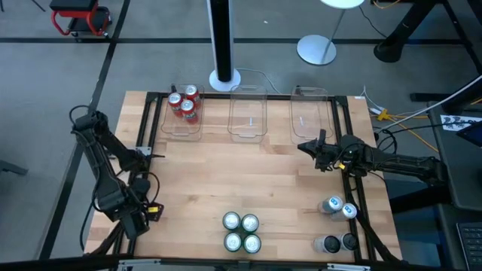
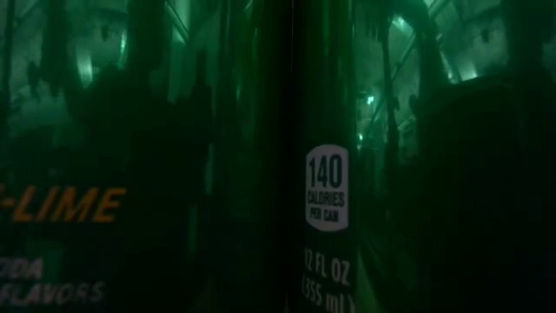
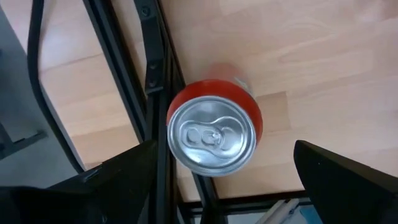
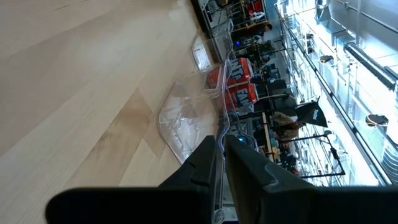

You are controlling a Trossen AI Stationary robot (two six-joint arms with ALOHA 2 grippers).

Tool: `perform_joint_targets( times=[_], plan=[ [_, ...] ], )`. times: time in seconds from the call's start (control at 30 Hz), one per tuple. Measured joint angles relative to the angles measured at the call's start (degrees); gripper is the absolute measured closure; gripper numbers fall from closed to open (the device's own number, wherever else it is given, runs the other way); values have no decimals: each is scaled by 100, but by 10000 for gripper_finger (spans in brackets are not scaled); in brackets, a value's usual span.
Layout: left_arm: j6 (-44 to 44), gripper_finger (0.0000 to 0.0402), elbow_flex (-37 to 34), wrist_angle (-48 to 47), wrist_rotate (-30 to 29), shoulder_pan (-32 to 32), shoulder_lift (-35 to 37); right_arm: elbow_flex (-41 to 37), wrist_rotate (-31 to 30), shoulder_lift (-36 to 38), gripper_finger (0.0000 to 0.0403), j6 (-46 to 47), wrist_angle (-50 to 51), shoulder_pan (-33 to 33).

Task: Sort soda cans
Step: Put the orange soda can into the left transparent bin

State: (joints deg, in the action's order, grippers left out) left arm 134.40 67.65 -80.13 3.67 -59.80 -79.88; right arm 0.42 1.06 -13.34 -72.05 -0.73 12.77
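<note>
Wooden table (image 1: 263, 173): pale planks with a black frame around the edges, seen from above.
Bins: three clear plastic bins in a row along the far edge: left bin (image 1: 181, 114), middle bin (image 1: 248, 114), right bin (image 1: 312, 114).
Red cans: three red cans (image 1: 183, 103) stand inside the left bin; a fourth red can (image 3: 214, 127) stands upright on the wood just beside the black frame rail, below the left gripper.
Green cans: four green cans (image 1: 241, 232) in a tight square near the front edge; they fill the low view.
Blue and dark cans: two blue-and-silver cans (image 1: 340, 207) and two dark cans (image 1: 338, 242) near the front right corner.
Left gripper (image 3: 224, 180): at the table's front left corner, fingers spread wide above the lone red can, not touching it.
Right gripper (image 1: 305, 146): fingers pressed together, holding nothing, above the wood in front of the right bin.
</note>
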Motion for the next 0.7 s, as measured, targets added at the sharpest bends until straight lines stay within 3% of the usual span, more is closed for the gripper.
perform_joint_targets(
  times=[0.7],
  plan=[
    [22,39,-1320,1438,-61,-147,0,-1,2,1,366,89,0,-1]
  ],
)
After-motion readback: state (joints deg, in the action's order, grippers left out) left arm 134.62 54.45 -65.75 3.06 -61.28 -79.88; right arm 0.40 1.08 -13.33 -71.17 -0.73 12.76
